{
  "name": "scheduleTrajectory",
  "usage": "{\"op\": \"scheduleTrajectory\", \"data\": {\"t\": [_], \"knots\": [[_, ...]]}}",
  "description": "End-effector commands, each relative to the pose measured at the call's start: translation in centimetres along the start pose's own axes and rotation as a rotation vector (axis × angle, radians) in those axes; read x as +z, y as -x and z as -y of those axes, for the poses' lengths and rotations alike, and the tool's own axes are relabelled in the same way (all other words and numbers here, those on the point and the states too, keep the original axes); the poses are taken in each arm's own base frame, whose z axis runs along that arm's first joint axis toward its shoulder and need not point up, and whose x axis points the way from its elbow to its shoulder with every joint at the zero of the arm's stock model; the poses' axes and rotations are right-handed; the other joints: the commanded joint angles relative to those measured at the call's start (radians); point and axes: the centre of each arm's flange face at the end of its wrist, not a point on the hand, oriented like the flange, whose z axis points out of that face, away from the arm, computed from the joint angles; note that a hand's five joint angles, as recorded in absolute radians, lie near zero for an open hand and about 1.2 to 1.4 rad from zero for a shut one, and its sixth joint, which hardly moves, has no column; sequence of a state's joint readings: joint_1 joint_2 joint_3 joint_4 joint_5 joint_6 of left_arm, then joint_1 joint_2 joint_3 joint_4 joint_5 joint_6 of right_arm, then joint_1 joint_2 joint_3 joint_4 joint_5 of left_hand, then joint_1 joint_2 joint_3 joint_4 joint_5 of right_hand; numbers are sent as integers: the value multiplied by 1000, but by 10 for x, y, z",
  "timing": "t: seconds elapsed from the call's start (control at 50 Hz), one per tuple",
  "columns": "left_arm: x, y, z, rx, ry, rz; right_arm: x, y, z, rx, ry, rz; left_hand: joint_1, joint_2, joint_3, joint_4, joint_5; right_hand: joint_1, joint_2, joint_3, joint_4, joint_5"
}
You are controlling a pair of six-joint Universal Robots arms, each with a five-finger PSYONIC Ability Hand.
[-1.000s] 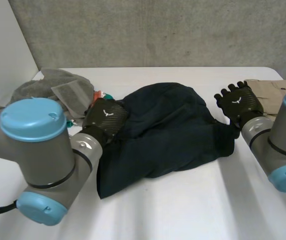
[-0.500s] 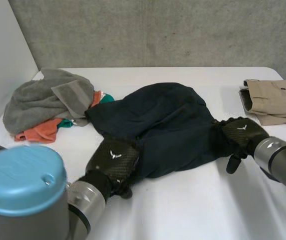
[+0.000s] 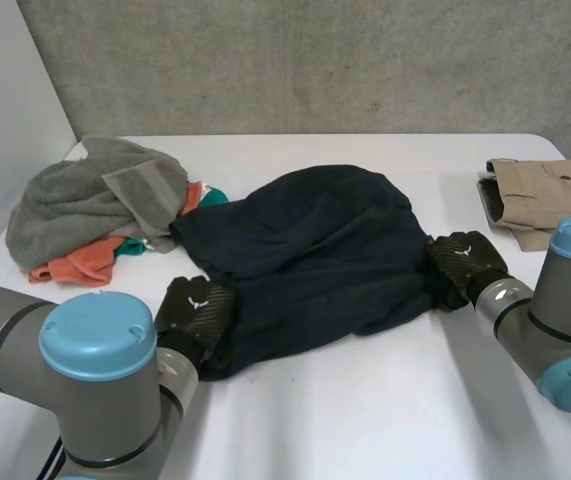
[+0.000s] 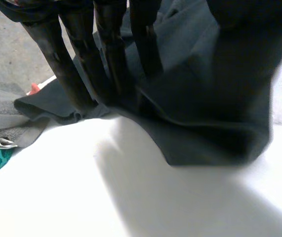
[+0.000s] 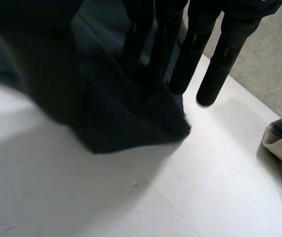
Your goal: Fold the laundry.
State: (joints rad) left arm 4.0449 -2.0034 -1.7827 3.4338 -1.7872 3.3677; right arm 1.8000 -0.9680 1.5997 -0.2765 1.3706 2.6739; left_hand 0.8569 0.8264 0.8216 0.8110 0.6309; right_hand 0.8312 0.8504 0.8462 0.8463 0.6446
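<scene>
No words or numbers can be read anywhere. The only sign is a small white winged emblem on the back of the left hand (image 3: 197, 305), and the same emblem on the right hand (image 3: 465, 260). The dark garment (image 3: 315, 250) between them shows no lettering. Beside the left hand's fingers, a small pale tag (image 4: 0, 143) lies against the grey towel (image 4: 2, 118), and its print is too small to make out.

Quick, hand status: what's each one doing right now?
Left hand: closed on the navy garment, near corner pinched between straight fingers and thumb.
Right hand: closed on the navy garment at its right end, same pinch.
</scene>
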Motion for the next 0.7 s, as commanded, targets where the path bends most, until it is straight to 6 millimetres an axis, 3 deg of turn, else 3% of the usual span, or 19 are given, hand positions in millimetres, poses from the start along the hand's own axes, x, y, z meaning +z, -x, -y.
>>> {"op": "scheduleTrajectory", "data": {"t": [0.02,0.12,0.18,0.26,0.3,0.32,0.38,0.4,0.46,0.52,0.58,0.66,0.68,0.7], "knots": [[4,7,16,-24,-89,29,2,-3,4,-28,-14,-11,539,569,574,585,590,565,546,550,550,577],[-1,13,41,-39,-167,45,-3,-11,20,-36,-48,-33,539,570,575,585,591,565,546,550,550,577],[-11,22,70,-56,-249,64,-18,-20,46,-50,-89,-53,539,570,575,585,591,565,546,550,550,577],[-39,44,123,-87,-384,103,-60,-47,111,-69,-175,-99,539,570,575,585,591,565,546,550,550,577],[-50,54,140,-85,-416,124,-77,-54,135,-77,-201,-111,539,570,575,585,591,565,546,550,550,577],[-55,60,148,-81,-429,137,-96,-62,159,-82,-227,-119,539,570,575,585,591,565,546,550,550,577],[-76,76,174,-36,-468,172,-120,-71,189,-93,-274,-135,539,570,575,585,591,565,546,550,550,577],[-81,78,180,-25,-476,171,-136,-77,208,-102,-309,-150,539,570,575,585,591,565,546,550,550,577],[-100,82,203,14,-521,133,-156,-83,231,-117,-347,-159,539,570,575,585,591,565,546,550,550,577],[-101,85,215,15,-555,124,-159,-85,236,-141,-342,-155,539,570,575,585,591,565,546,550,550,577],[-96,87,218,15,-559,133,-146,-85,227,-162,-299,-144,539,570,575,585,591,565,546,550,550,577],[-48,84,194,38,-435,127,-107,-74,198,-201,-180,-86,539,570,575,585,591,565,546,550,550,577],[-26,84,180,48,-379,121,-102,-72,194,-204,-167,-75,539,570,575,585,591,565,546,550,550,577],[-16,84,174,50,-354,122,-98,-70,191,-209,-157,-68,539,570,575,585,591,565,546,550,550,577]]}}
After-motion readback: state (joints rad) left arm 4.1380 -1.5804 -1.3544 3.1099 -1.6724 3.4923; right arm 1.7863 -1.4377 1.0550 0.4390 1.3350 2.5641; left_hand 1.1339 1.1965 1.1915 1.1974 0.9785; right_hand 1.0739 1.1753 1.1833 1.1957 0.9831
